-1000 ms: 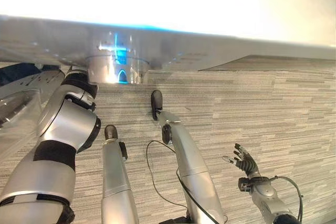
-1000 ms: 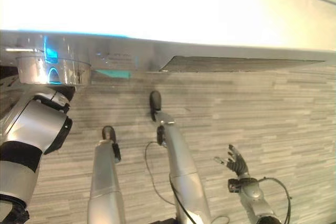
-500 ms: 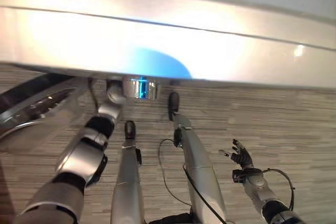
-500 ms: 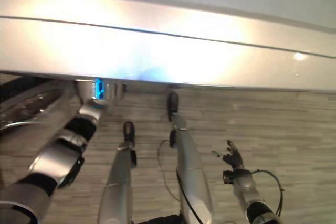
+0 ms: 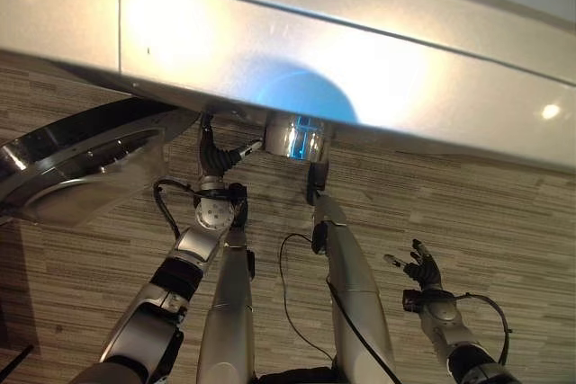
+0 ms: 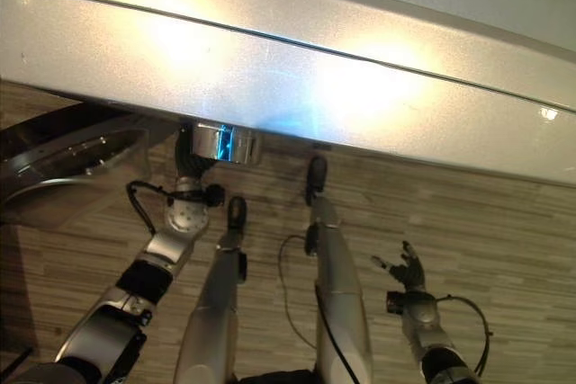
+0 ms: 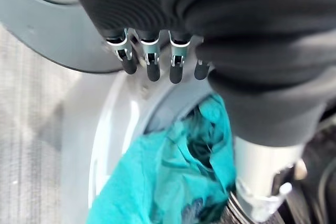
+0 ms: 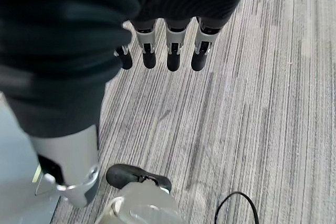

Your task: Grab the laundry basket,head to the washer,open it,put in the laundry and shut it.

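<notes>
1. Washer (image 5: 297, 51): silver-grey body across the upper part of my head views; its round door (image 5: 85, 164) stands swung open at my left side.
2. Laundry (image 7: 173, 177): teal cloth, bunched in the washer's round opening, one fold spilling out over the pale rim (image 7: 113, 129). I judge it not yet fully inside.
3. My left hand (image 7: 152, 61): reached up under the washer's front edge, at the opening. Fingers straight in a row, holding nothing; the cloth lies just beyond the fingertips, towards the drum.
4. My right hand (image 5: 421, 269): hangs low at my right side over the striped carpet floor (image 8: 252, 103), fingers spread and relaxed, empty, well apart from the washer mouth.
5. Relation for the next move: the left hand is plainly the nearer one. The spilled fold runs from the drum outward over the rim, so I judge a push along that line, inward, would seat the load.
6. Door: lies outward of the left arm, at my left; closing it would call for a swing back towards the opening, once the cloth clears the rim.
</notes>
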Controlling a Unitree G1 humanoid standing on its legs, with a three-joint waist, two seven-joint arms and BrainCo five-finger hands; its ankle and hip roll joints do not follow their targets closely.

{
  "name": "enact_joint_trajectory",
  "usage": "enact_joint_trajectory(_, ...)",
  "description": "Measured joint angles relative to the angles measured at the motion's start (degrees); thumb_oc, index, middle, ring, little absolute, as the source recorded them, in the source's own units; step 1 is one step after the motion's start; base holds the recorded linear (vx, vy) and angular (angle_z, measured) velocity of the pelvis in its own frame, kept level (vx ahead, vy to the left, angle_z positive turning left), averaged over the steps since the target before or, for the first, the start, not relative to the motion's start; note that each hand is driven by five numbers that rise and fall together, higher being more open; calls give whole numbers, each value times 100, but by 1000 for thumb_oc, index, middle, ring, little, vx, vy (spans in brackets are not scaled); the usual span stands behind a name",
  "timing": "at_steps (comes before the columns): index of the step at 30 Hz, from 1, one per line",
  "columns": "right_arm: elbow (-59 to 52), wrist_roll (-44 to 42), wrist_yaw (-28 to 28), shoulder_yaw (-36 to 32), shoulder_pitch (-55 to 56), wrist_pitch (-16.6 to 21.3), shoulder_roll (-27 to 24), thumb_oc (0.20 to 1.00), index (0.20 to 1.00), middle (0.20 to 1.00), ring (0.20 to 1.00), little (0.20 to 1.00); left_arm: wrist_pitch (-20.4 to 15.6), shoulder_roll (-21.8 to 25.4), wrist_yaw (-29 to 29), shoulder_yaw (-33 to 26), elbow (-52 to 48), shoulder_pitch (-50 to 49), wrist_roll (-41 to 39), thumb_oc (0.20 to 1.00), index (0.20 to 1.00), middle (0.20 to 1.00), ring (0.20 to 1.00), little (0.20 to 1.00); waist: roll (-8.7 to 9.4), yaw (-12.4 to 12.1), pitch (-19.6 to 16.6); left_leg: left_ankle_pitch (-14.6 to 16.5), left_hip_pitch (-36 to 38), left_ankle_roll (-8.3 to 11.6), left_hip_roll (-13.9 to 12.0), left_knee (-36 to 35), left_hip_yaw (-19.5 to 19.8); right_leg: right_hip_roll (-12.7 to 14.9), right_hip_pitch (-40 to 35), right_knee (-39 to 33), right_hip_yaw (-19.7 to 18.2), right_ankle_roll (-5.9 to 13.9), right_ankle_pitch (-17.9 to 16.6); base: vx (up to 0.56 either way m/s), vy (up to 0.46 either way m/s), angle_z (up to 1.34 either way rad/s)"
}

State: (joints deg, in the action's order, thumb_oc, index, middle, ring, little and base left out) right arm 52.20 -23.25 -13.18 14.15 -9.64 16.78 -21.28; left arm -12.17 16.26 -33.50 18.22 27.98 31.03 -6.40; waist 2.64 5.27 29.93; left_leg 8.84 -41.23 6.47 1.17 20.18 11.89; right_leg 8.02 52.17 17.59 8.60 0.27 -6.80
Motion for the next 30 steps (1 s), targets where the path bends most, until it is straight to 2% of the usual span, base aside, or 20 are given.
enact_joint_trajectory(3, 3, -5, -37, 0, 1, -2, -11, 1000, 1000, 1000, 1000, 1000, -19, -102, 31, 136, 540, 94, -216, 1000, 1000, 1000, 1000, 1000, -7, 15, -4, 29, -130, -38, 33, 185, 18, -12, 90, 81, -7, -4, 12, 0, 0, 0)
enact_joint_trajectory(7, 49, -17, -46, 2, -7, 36, -35, 1000, 1000, 1000, 1000, 1000, 249, 61, 20, 912, 1751, 622, 162, 1000, 1000, 1000, 1000, 1000, -13, 46, -3, 354, -703, -68, 57, 970, 23, -12, 545, 562, -34, -11, 136, -5, -13, -4)
enact_joint_trajectory(11, 80, -16, -50, 13, 18, 44, -89, 1000, 1000, 1000, 1000, 1000, 292, 12, 15, 907, 1873, 706, 230, 1000, 1000, 1000, 1000, 1000, -7, 158, -5, 685, -1089, -180, 89, 1741, 9, -26, 917, 1185, -73, -11, 354, 65, -1, -4)
enact_joint_trajectory(13, 79, -29, -50, 13, 17, 44, -133, 1000, 1000, 1000, 1000, 1000, 343, -121, 39, 955, 2541, 997, 160, 1000, 1000, 1000, 1000, 1000, 6, 180, -3, 935, -1296, -217, 66, 2248, -27, -80, 1110, 1550, -182, 5, 489, 24, -15, -20)
enact_joint_trajectory(14, 44, -70, -50, 71, 7, 57, -193, 1000, 1000, 1000, 1000, 1000, 364, -161, 72, 962, 3031, 1308, -23, 1000, 1000, 1000, 1000, 1000, 5, 252, -8, 1055, -1493, -337, 47, 2532, -52, -115, 1279, 1691, -218, -16, 528, 27, -11, -27)
enact_joint_trajectory(16, -5, -75, -40, 278, -63, 51, -298, 1000, 1000, 1000, 1000, 1000, 520, -190, 192, 1147, 3991, 1991, -203, 1000, 1000, 1000, 1000, 1000, 34, 409, -3, 1150, -1798, -336, 22, 2841, -93, -217, 1524, 1811, -257, 3, 522, 29, -14, -25)
enact_joint_trajectory(17, 4, -90, -31, 347, -138, 46, -334, 1000, 1000, 1000, 1000, 1000, 607, -64, 332, 1161, 4352, 2407, -280, 1000, 1000, 1000, 1000, 1000, 109, 517, 26, 1193, -1991, -342, -39, 2998, -131, -258, 1715, 1881, -319, 46, 493, 24, -12, -35)
enact_joint_trajectory(22, 85, -204, 126, 709, -307, 14, -479, 1000, 1000, 1000, 1000, 1000, 756, 391, 883, 1063, 5210, 3473, -651, 1000, 1000, 1000, 1000, 1000, 174, 867, 25, 1248, -2137, -370, -186, 3150, -159, -474, 1776, 1683, -328, 170, 435, 8, -12, -24)
enact_joint_trajectory(24, 26, -255, 243, 764, -406, -11, -506, 1000, 1000, 1000, 1000, 1000, 942, 815, 1156, 1075, 5460, 3898, -715, 1000, 1000, 1000, 1000, 1000, 210, 946, 31, 1247, -2208, -373, -343, 3148, -146, -607, 1788, 1515, -310, 384, 472, 22, -45, -37)
enact_joint_trajectory(25, -8, -305, 272, 740, -407, -23, -509, 1000, 1000, 1000, 1000, 1000, 1038, 1147, 1246, 1085, 5568, 4160, -718, 1000, 1000, 1000, 1000, 1000, 242, 979, 28, 1253, -2274, -367, -499, 3181, -191, -687, 1890, 1733, -313, 458, 629, 36, -42, -17)
enact_joint_trajectory(26, -27, -320, 345, 723, -260, -75, -522, 1000, 1000, 1000, 1000, 1000, 1231, 1304, 1422, 1144, 5784, 4368, -718, 1000, 1000, 1000, 1000, 1000, 264, 1043, 28, 1331, -2311, -244, -485, 3359, -178, -691, 1995, 2177, -364, 242, 756, 46, -46, 4)
enact_joint_trajectory(27, -5, -337, 378, 744, -158, -110, -509, 1000, 1000, 1000, 1000, 1000, 1266, 1299, 1471, 1190, 5845, 4345, -723, 1000, 1000, 1000, 1000, 1000, 271, 1043, 24, 1394, -2320, -160, -416, 3486, -136, -701, 2035, 2209, -325, 206, 645, 51, -32, 12)
enact_joint_trajectory(29, -46, -349, 468, 731, -204, -76, -495, 1000, 1000, 1000, 1000, 1000, 1331, 1526, 1472, 1176, 5834, 4476, -732, 1000, 1000, 1000, 1000, 1000, 307, 984, 4, 1440, -2427, -258, -451, 3541, -108, -830, 2101, 1935, -238, 293, 693, 39, -20, -24)
enact_joint_trajectory(30, -50, -360, 472, 727, -222, -79, -496, 1000, 1000, 1000, 1000, 1000, 1379, 1645, 1475, 1179, 5861, 4552, -743, 1000, 1000, 1000, 1000, 1000, 311, 925, 3, 1513, -2475, -359, -577, 3417, -28, -835, 2233, 2164, -136, 301, 814, 21, -1, -16)
